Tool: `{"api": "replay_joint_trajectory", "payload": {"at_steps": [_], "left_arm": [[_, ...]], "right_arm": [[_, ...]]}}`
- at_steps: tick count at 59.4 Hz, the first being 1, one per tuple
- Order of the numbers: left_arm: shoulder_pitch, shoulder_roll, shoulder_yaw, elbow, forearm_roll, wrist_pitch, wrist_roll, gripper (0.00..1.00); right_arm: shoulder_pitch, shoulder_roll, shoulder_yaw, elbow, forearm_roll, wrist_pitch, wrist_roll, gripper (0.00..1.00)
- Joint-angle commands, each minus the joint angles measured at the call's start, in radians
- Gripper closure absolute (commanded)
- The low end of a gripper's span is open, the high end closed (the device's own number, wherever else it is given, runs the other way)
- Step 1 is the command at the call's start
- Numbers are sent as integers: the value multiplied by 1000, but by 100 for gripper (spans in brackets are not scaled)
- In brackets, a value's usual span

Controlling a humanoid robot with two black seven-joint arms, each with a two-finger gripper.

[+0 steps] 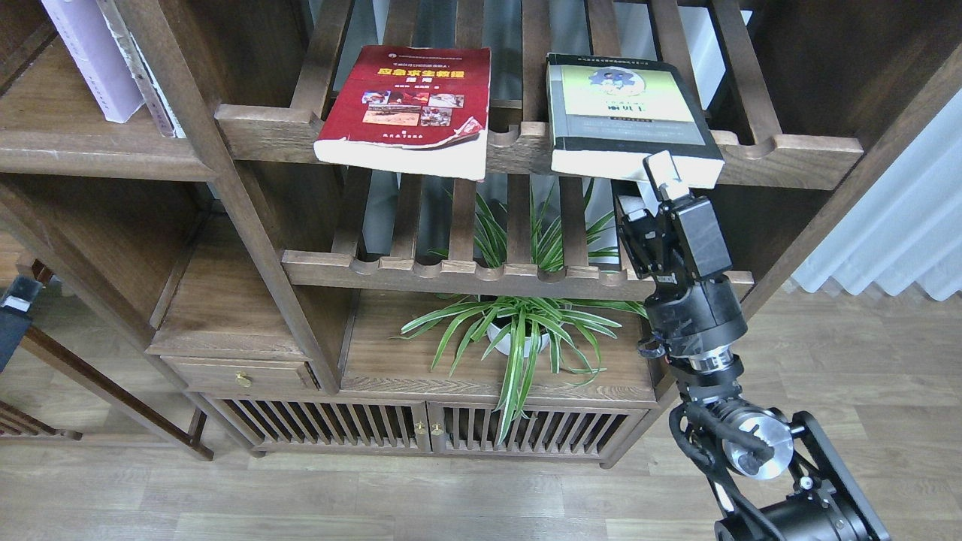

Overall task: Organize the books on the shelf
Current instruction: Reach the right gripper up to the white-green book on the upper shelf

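Note:
The thick dark red book and the thick yellow-green, grey and black book lie flat on the upper slatted rack, their front ends overhanging its rail. The thin pale lavender book stands on the solid dark brown shelf at the upper left. My right gripper is open at the front right corner of the yellow-green book. One white-tipped finger is in front of the book's page edge and the other sits just below it. I cannot tell whether they touch it. A dark part of my left arm shows at the left edge.
A worn-spined book stands beside the lavender one. A lower slatted rack lies under the books. A potted spider plant stands on the board below, over a cabinet with slatted doors. A pale curtain hangs at the right.

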Motion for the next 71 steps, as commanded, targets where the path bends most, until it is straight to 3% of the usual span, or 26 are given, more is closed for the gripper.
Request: {"api": "replay_joint_trajectory", "payload": {"at_steps": [1,71], "left_arm": [[-2,1,2,-2,0,0,3,1],[-2,3,2,-2,0,0,3,1]], "right_arm": [[16,0,-10,-1,-1,0,-1,5],[71,-58,-15,-39,2,0,-3,3]]}}
